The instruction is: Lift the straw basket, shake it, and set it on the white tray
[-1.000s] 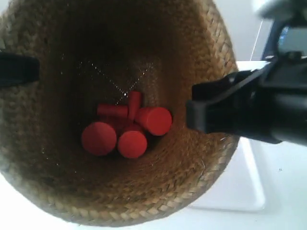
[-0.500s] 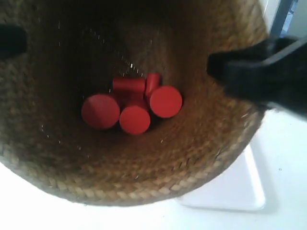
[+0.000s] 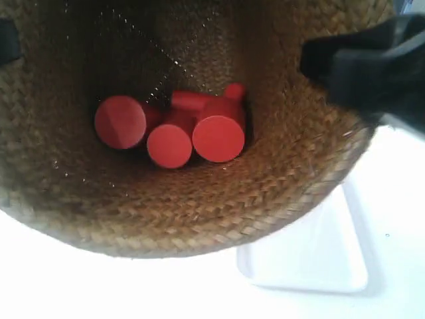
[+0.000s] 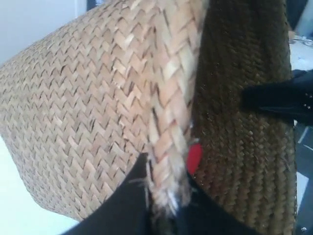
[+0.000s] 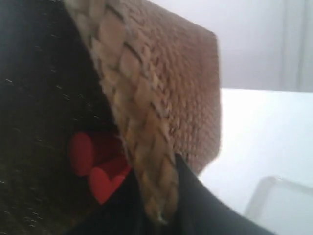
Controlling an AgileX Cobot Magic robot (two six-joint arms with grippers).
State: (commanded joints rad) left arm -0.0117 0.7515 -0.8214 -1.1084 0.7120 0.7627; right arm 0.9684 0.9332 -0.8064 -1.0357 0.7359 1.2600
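Note:
The straw basket (image 3: 199, 212) fills the exterior view, held up close to the camera with its dark inside facing it. Several red cylinders (image 3: 169, 129) lie on its bottom. My left gripper (image 4: 164, 196) is shut on the braided rim (image 4: 168, 98), one finger on each side. On the opposite rim (image 5: 142, 132) my right gripper (image 5: 159, 200) is shut the same way. The arm at the exterior view's right (image 3: 372, 60) reaches over the rim. The white tray (image 3: 312, 256) lies on the table below the basket, partly hidden by it, and its corner (image 5: 281, 203) shows in the right wrist view.
A white tabletop (image 3: 398, 199) surrounds the tray. A pale wall (image 5: 264, 39) stands behind. The other arm's black gripper (image 4: 283, 98) shows across the basket in the left wrist view.
The basket has risen and swung toward the exterior view's right over the last second. The red cylinders have rolled and regrouped inside. Both grippers keep their hold on the rim.

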